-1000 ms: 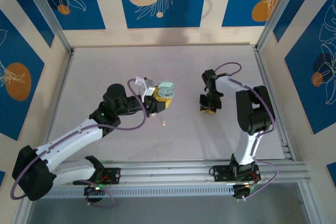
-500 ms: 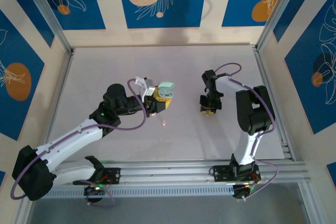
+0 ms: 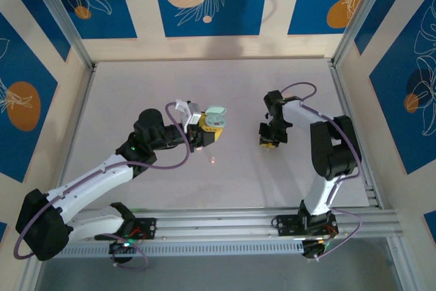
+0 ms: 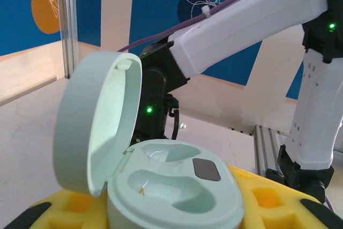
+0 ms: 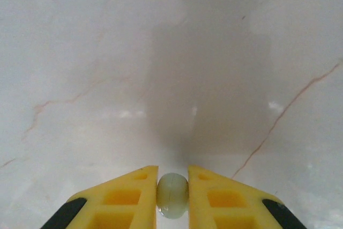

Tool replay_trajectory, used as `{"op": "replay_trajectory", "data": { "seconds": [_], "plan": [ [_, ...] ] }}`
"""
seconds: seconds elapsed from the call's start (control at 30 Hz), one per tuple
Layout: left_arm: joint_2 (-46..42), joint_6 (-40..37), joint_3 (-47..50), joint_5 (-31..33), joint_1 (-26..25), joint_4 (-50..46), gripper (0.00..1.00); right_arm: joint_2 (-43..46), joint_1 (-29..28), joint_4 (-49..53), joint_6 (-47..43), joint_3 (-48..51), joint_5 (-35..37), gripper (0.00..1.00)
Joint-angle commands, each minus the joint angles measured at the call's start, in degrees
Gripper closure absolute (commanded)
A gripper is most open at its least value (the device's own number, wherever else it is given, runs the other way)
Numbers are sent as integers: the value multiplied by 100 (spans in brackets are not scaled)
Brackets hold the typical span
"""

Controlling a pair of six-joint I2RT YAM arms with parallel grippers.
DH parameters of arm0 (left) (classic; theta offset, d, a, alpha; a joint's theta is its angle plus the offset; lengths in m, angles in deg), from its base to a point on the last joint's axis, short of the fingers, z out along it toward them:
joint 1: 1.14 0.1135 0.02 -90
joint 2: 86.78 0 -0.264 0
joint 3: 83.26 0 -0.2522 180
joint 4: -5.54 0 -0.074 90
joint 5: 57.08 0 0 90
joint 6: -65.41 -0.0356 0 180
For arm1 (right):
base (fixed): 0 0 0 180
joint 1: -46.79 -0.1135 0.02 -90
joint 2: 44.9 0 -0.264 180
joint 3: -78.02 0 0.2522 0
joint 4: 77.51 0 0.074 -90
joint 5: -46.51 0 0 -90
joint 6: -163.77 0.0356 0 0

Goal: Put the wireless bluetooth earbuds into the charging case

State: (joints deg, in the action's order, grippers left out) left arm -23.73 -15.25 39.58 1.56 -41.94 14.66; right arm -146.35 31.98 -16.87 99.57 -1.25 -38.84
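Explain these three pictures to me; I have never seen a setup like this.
You are looking at two robots: a left arm and a right arm, bolted to a table. Each ends in a yellow two-finger end effector. The overhead picture looks down from behind them. The other two come from a camera on each wrist.

The left end effector grips an open pale teal charging case, lid up, and its wells look empty. The right end effector is down at the tabletop, pinching a small pale earbud between its fingers. A pink speck lies on the table between the arms, too small to name.
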Motion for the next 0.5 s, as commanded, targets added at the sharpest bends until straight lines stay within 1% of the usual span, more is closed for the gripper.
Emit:
{"op": "replay_trajectory", "data": {
  "seconds": [0.0, 0.1, 0.2, 0.33, 0.47],
  "plan": [
    [-82, -11, -77, 67, -18, 42, 62, 596, 128, -170, 240, 235, -862, 80],
    [-91, -28, -55, 101, -23, 47, 62, 1110, 303, -689, 488, 601, -1827, 80],
    [-117, -65, -37, 146, -18, 8, 62, 1618, 476, -1359, 853, 962, -3064, 80],
    [-143, -133, -7, 196, -20, -16, 62, 2132, 622, -2519, 1583, 1282, -4679, 80],
    [-152, -163, 42, 266, -12, 20, 62, 2364, 663, -3798, 2540, 1458, -5795, 79]
  ]
}}
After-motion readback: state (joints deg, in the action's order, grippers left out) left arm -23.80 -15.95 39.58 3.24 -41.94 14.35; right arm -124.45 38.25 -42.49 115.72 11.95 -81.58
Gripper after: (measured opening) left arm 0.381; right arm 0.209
